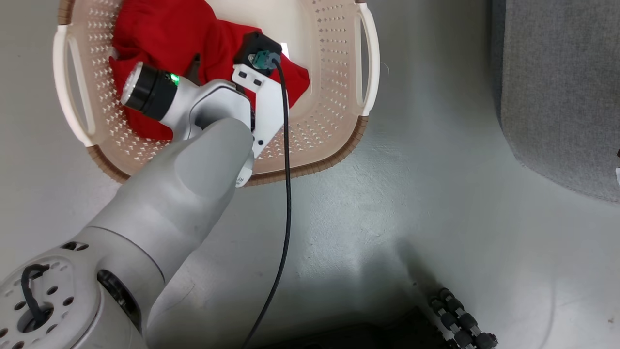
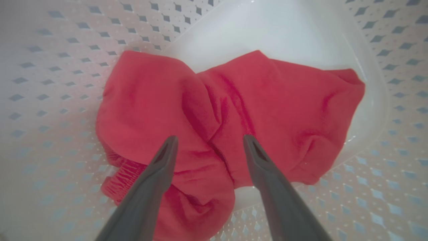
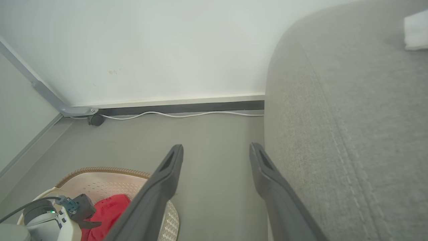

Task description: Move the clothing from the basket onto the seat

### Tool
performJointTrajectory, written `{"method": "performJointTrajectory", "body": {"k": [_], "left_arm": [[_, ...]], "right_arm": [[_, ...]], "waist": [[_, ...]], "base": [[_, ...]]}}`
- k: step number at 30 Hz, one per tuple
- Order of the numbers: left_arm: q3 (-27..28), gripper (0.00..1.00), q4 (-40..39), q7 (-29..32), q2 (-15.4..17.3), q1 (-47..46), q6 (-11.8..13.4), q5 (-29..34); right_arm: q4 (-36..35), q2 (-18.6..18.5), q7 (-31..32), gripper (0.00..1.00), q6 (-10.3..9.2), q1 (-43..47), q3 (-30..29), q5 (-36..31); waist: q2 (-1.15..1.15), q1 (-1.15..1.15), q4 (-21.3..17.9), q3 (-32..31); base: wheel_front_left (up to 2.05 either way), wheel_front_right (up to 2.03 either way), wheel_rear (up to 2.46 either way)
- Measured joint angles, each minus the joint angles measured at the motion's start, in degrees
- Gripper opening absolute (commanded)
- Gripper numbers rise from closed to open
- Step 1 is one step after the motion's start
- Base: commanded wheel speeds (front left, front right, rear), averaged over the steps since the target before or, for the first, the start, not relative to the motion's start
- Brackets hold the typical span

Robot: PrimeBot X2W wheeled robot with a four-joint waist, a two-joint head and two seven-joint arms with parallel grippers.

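left hand (image 2: 210, 142) spread above red clothing (image 2: 214, 127) in basket (image 2: 60, 83).

We're stretching our L arm (image 1: 169, 194) fwd from the shoulder (image 1: 48, 300) at lower left of the head view, rising toward upper centre. The wrist (image 1: 208, 104) is bending so the L gripper (image 2: 210, 139) is pointing down, away from the head cam. Its two dark fingers (image 2: 157, 174) are standing wide apart, gripping nothing. Our R gripper (image 3: 216, 147) is held nearly level w/ fingers likewise spread wide, nothing btwn them
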Motion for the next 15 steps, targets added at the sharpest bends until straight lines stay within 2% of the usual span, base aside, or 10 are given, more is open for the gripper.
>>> {"method": "performJointTrajectory", "body": {"k": [6, 15], "left_arm": [[0.0, 1.0, 0.69, 5.75, 0.09, -1.29, 0.44, 3.98], [0.0, 1.0, 2.2, 6.33, 0.19, -2.54, 1.69, 4.64]], "right_arm": [[-0.78, 0.81, -0.02, 1.0, 0.0, -1.01, 0.16, 0.42], [-1.8, 1.7, -0.09, 1.0, -0.01, -2.31, 0.16, 0.55]], "waist": [[0.0, 0.0, -1.43, 1.65], [0.0, 0.0, -3.06, 3.81]], "base": [[0.0, 0.0, 0.0], [0.0, 0.0, 0.0]]}}
